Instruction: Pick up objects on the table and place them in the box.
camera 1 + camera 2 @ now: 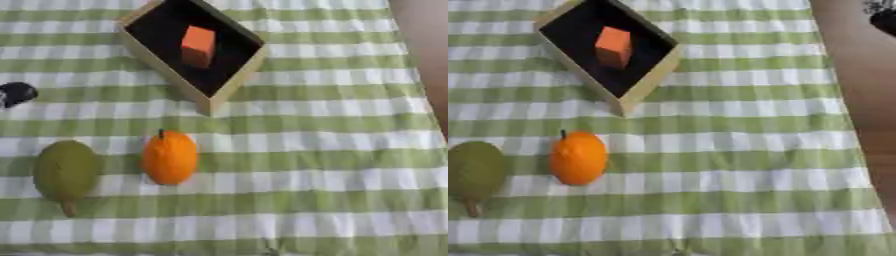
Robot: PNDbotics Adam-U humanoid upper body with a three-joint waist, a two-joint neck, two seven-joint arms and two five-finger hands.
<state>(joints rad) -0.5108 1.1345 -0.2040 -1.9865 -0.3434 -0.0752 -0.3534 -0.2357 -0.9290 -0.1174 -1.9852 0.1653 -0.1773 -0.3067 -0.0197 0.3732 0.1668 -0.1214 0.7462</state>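
Left hand (16, 93) at left edge, fingers indiscernible; orange fruit (170, 157) upright, stem far.

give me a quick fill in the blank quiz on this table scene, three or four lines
1. The orange block lies inside the ____.
2. The cloth on the table has white and ____ stripes.
3. Beside the orange fruit, on its left in the view, lies a ____ fruit with a stem.
4. The number of fruits not yet in the wooden box is ____.

Missing words: box; green; green; two
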